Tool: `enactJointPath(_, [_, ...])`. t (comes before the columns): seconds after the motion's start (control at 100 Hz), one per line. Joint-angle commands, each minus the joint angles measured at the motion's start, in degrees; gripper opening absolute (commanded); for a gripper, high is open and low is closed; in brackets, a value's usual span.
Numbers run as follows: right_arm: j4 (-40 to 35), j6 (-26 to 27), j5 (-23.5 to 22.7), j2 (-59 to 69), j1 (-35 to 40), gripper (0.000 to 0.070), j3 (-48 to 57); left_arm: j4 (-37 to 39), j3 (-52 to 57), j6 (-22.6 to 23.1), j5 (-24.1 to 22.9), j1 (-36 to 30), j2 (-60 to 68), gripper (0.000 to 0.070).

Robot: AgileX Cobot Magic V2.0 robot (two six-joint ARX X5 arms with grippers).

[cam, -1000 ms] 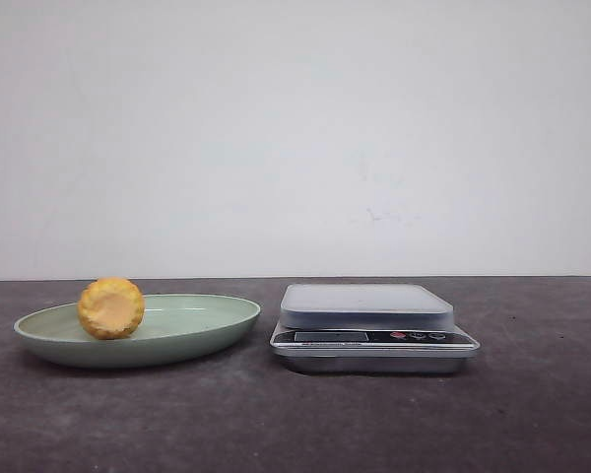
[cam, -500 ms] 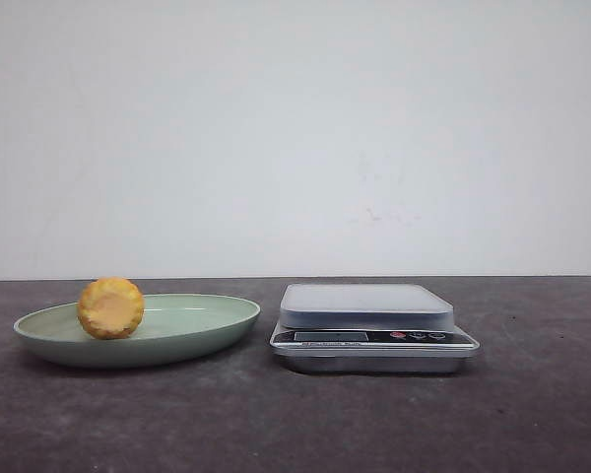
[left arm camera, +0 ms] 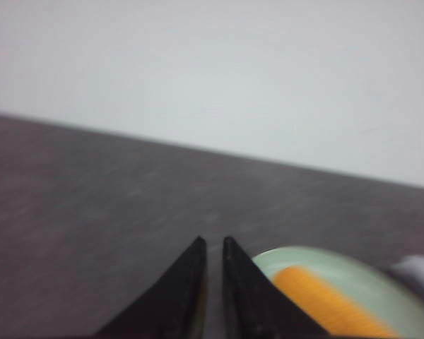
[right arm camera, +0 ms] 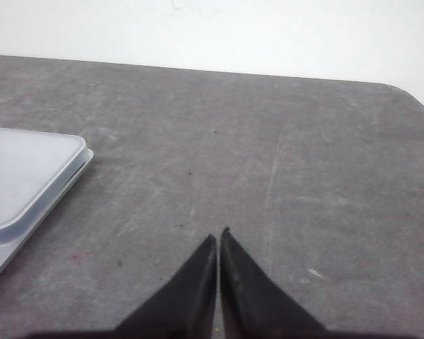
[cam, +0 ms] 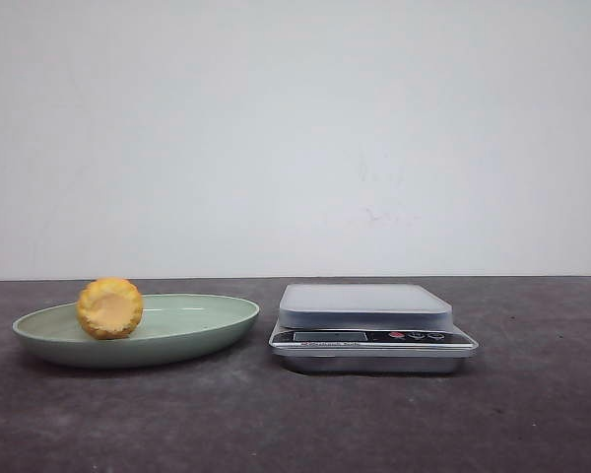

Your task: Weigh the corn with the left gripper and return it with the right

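Observation:
The corn (cam: 110, 307) lies in a pale green oval plate (cam: 212, 320) at the left, its paler round cut end facing the camera. Neither arm shows in the front view. In the blurred left wrist view my left gripper (left arm camera: 213, 242) hangs over bare table just short of the plate (left arm camera: 318, 258). Its fingers are parted by a narrow gap and hold nothing, and the corn (left arm camera: 328, 305) lies beside them. My right gripper (right arm camera: 219, 234) is shut and empty over bare table, to the right of the scale.
A silver kitchen scale (cam: 366, 307) with a flat grey platform stands right of the plate; its corner shows in the right wrist view (right arm camera: 21, 176). The dark grey table (cam: 295, 424) ends at a white wall. The table's far right corner (right arm camera: 403, 92) is rounded.

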Motion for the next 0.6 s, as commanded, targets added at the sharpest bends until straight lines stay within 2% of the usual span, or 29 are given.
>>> enactJointPath(0.0, [0.61, 0.76, 0.0, 0.0, -0.02, 0.0001, -0.2, -2.19, -1.01, 1.64, -1.88, 0.07, -0.07, 0.0])
enactJointPath(0.13, [0.63, 0.76, 0.0, 0.0, -0.02, 0.0001, -0.2, -9.27, -1.01, 3.45, -2.56, 0.07, -0.07, 0.0])
enactJointPath(0.26, [0.63, 0.76, 0.0, 0.0, -0.02, 0.0001, -0.2, -9.4, -1.01, 7.19, -0.15, 0.07, -0.07, 0.0])
enactJointPath(0.59, [0.61, 0.76, 0.0, 0.0, -0.02, 0.0001, -0.2, -9.27, -0.98, 6.54, 0.17, 0.04, -0.04, 0.0])
